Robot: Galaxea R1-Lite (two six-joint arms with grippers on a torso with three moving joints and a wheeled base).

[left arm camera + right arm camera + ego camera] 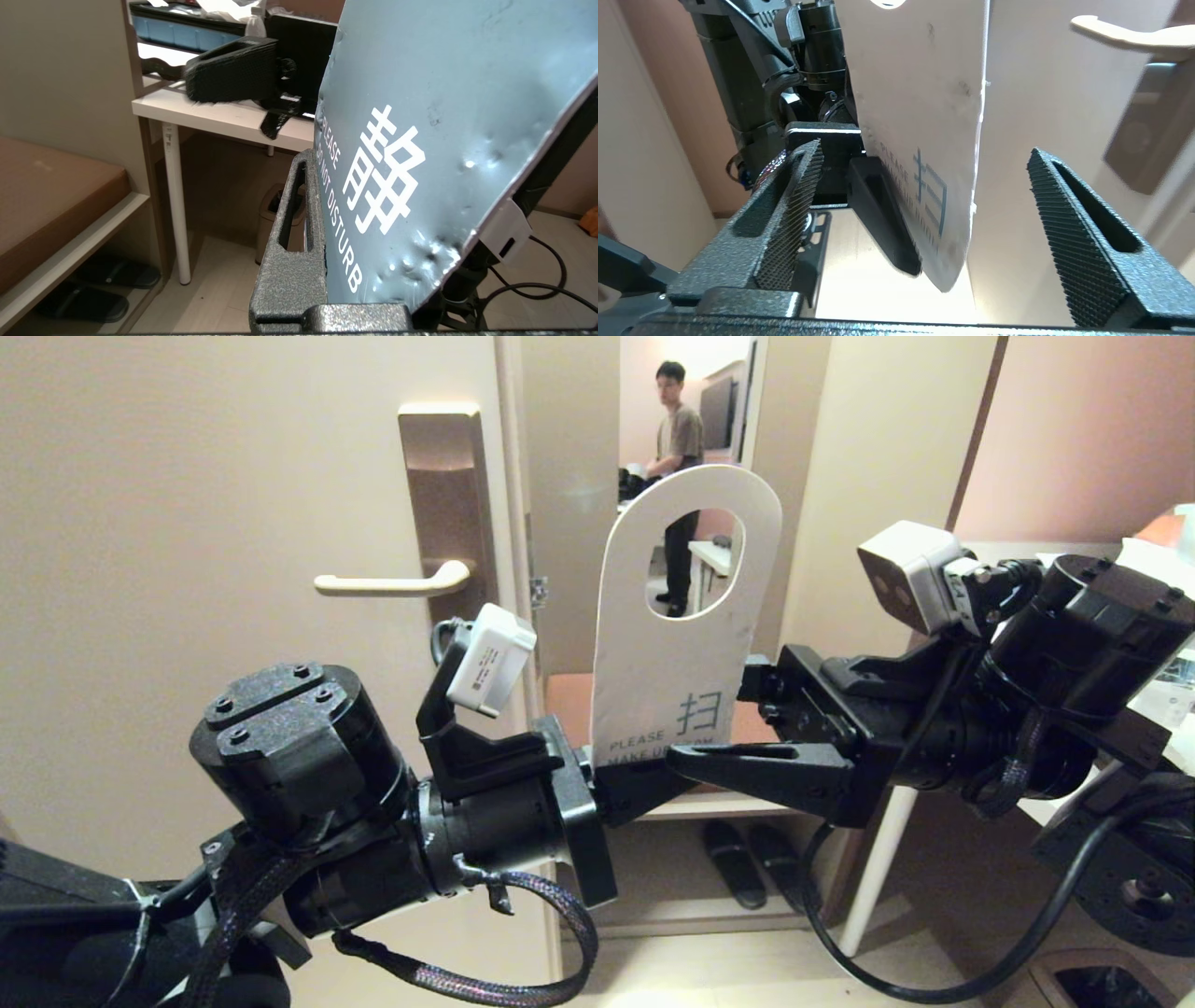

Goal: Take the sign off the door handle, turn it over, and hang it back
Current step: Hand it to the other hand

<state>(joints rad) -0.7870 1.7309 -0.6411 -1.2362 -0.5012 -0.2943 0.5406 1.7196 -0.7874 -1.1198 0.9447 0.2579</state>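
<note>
My left gripper (624, 782) pinches the sign (681, 616) by its bottom edge, upright and off the door handle (392, 582) (white face toward me), while my right gripper (920, 219) stands wide around it, gripping nothing, presumably so the handover completes the flip.

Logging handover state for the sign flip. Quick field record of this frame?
sign: off the handle, upright, hole end up, white MAKE UP ROOM side toward the head camera
left gripper: shut on the sign's bottom edge
right gripper: open, fingers either side of the sign, not gripping
door handle: bare, nothing hanging
background: a person reflected in the mirror
</note>
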